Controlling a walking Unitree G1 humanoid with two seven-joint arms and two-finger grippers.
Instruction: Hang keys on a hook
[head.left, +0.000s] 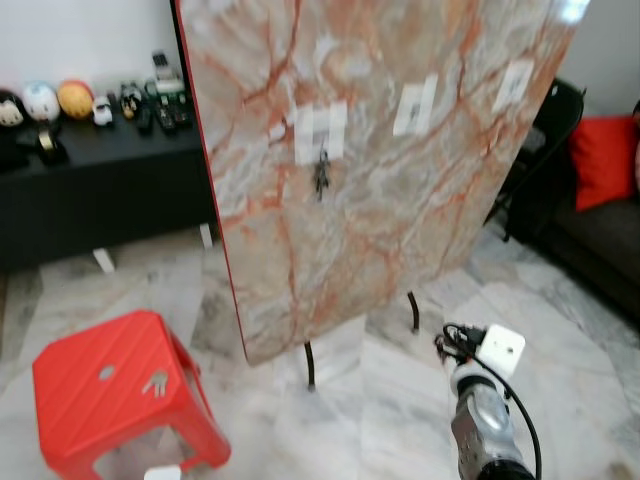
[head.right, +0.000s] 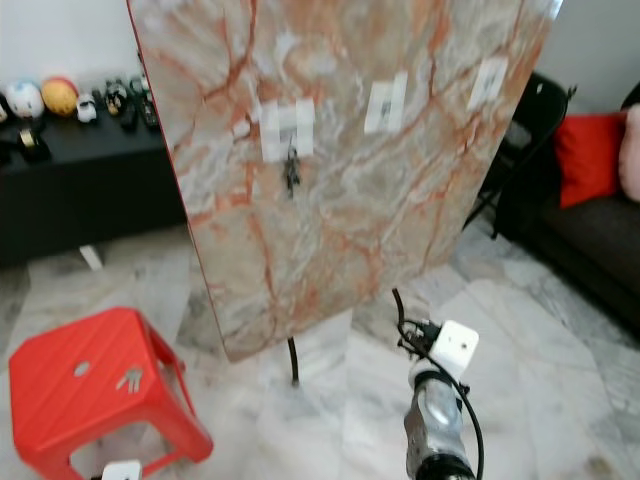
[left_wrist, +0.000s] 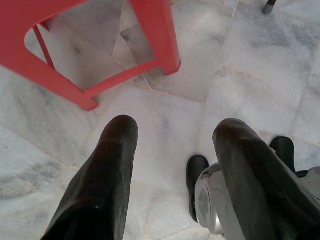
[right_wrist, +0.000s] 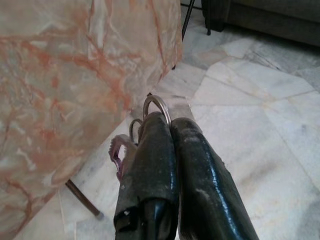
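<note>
Right wrist view: the right gripper (right_wrist: 167, 122) has its two black fingers pressed together on the keys (right_wrist: 131, 137), silver rings poking out past the tips, low beside the marble slab's (head.left: 400, 160) bottom edge. On the slab's face, near its upper left edge, a hook (head.left: 321, 135) already carries another key bunch (head.left: 321, 176). Left gripper (left_wrist: 172, 135) hangs spread wide over the floor (left_wrist: 260, 75), beside the red stool (head.left: 110, 395).

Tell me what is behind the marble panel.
Behind the marble panel, a black sideboard with small figurines stands to its left; a dark sofa with a red cushion sits to its right. The panel covers whatever lies directly behind it.
</note>
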